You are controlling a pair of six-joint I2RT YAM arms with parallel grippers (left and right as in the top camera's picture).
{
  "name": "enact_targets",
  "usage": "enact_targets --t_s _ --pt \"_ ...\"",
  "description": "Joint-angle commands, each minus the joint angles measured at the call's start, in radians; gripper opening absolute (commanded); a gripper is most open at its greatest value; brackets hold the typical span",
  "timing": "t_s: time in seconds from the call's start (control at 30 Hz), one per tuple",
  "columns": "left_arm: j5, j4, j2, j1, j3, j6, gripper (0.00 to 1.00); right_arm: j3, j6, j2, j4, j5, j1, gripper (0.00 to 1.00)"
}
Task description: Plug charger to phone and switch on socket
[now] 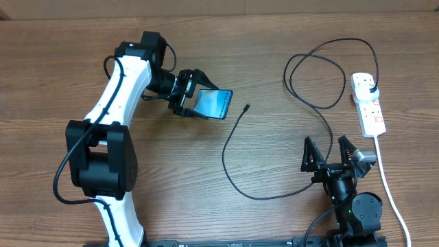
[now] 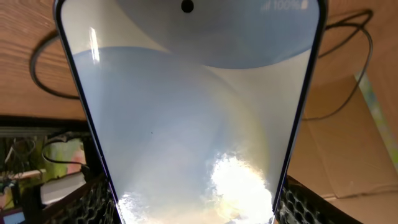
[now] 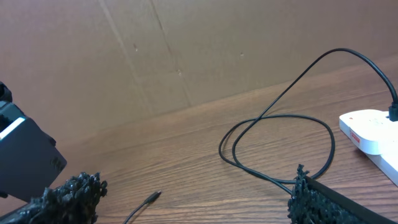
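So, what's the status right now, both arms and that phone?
Left gripper shut on slim black-edged phone, blue screen glowing. Right gripper open, empty. Thin black charger cable: tip loose on wooden table, not plugged in. Nothing blocking.

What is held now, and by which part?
The left gripper holds the phone by its two long edges, at the end nearest the wrist. The right gripper is open and holds nothing.
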Motion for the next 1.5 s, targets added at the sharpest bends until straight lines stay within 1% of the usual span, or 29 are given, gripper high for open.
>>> enact_targets --t_s 0.0,0.1,0.2,0.43,0.53,0.6,0.7,1.07,1.17,1.2,1.33,1.47 --pt "-0.065 0.000 -0.009 -0.017 0.029 -0.009 0.61 -0.010 0.000 -0.007 0.006 -0.004 -0.002 1.00" --pt "-0.159 0.014 -0.009 -0.026 0.029 -0.009 0.61 -0.010 0.000 -0.007 0.006 -0.004 -0.002 1.00" --pt "-0.340 0.020 -0.009 -0.034 0.029 -0.009 0.61 -0.010 0.000 -0.007 0.006 -0.004 -0.002 1.00" --pt "-0.576 0.014 -0.009 -0.035 0.029 -0.004 0.61 -0.010 0.000 -0.007 0.006 -0.004 -0.002 1.00" --pt "-0.654 -0.001 -0.009 -0.034 0.029 0.000 0.62 -0.010 0.000 -0.007 0.006 -0.004 -0.002 1.00" --pt "-0.670 -0.004 -0.009 -0.034 0.029 0.012 0.63 -0.010 0.000 -0.007 0.006 -0.004 -0.002 1.00" --pt "-0.668 -0.007 -0.009 -0.034 0.029 0.029 0.63 -0.010 0.000 -0.007 0.006 -0.004 -0.002 1.00" --pt "-0.658 -0.050 -0.009 -0.035 0.029 0.030 0.64 -0.010 -0.002 -0.007 0.007 0.002 -0.002 1.00" --pt "-0.658 -0.060 -0.009 -0.035 0.029 0.044 0.64 -0.010 0.004 -0.007 0.007 -0.023 -0.002 1.00" --pt "-0.658 -0.060 -0.009 -0.035 0.029 0.045 0.64 -0.010 0.017 -0.007 0.008 -0.035 -0.002 1.00" --pt "-0.659 -0.056 -0.009 -0.035 0.029 0.045 0.64 -0.010 0.175 -0.007 0.012 -0.085 -0.002 1.00" --pt "-0.665 -0.044 -0.009 -0.035 0.029 0.068 0.64 -0.005 0.188 -0.006 0.033 -0.159 -0.002 1.00"
